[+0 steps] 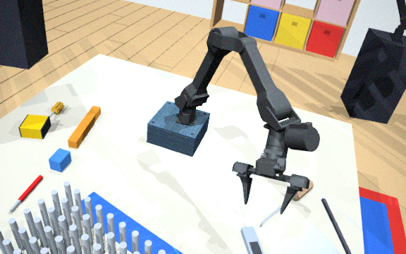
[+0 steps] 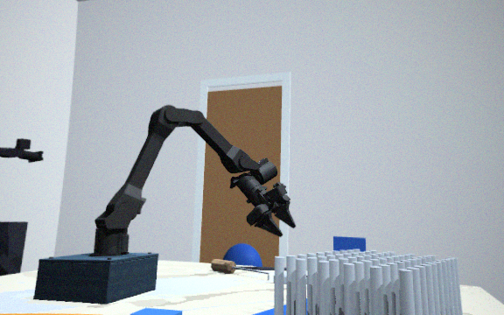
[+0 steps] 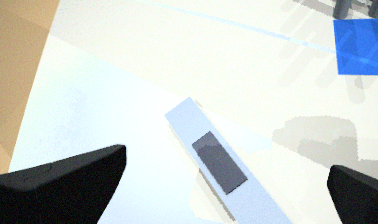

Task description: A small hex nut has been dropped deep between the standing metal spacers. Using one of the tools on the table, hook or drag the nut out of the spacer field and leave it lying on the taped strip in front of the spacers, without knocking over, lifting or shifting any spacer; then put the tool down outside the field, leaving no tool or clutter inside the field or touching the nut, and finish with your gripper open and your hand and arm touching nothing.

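My gripper [image 1: 265,206] [image 2: 286,229] [image 3: 226,165] is open and empty, hanging above the right front part of the table, far to the right of the spacers. A hook tool with a wooden handle [image 1: 306,189] [image 2: 222,265] lies below it. A pale blue flat tool with a dark grey patch [image 1: 251,240] [image 3: 197,125] lies just in front, and the wrist view looks down on it. The grey standing spacers [image 1: 65,226] [image 2: 366,280] [image 3: 355,6] fill the front left. The blue taped strip [image 1: 95,197] [image 3: 360,47] runs along their right side. The nut is hidden.
A thin dark rod [image 1: 333,222] lies at the right edge. A red stick tool [image 1: 27,192], blue cube [image 1: 60,159], orange bar [image 1: 84,126], yellow box [image 1: 34,126] and small yellow-handled tool [image 1: 58,107] lie at the left. My arm's base block [image 1: 178,132] stands mid-table.
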Available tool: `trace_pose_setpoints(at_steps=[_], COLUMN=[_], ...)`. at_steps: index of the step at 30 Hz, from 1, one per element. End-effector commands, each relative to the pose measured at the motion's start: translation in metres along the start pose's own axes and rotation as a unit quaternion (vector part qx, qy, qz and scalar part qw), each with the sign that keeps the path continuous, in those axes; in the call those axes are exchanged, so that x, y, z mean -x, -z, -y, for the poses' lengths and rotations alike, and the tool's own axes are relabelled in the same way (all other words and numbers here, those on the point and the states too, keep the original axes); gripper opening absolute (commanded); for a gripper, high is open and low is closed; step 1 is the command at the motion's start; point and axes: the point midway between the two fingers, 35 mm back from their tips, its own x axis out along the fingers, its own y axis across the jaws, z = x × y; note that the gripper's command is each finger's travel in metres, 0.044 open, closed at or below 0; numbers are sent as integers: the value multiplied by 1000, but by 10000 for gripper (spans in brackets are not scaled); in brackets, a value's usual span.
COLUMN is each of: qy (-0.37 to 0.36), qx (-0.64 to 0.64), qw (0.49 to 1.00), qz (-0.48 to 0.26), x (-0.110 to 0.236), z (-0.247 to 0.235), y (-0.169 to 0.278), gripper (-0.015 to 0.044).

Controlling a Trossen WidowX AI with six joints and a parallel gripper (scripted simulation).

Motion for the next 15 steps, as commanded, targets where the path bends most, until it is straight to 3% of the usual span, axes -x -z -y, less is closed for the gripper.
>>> trace_pose_setpoints(at_steps=[1,15], qy=[5,59], qx=[-39,-126], qw=[998,984], qz=[-50,-111], x=[29,142], z=[-39,-80], y=[54,182], gripper=[440,440])
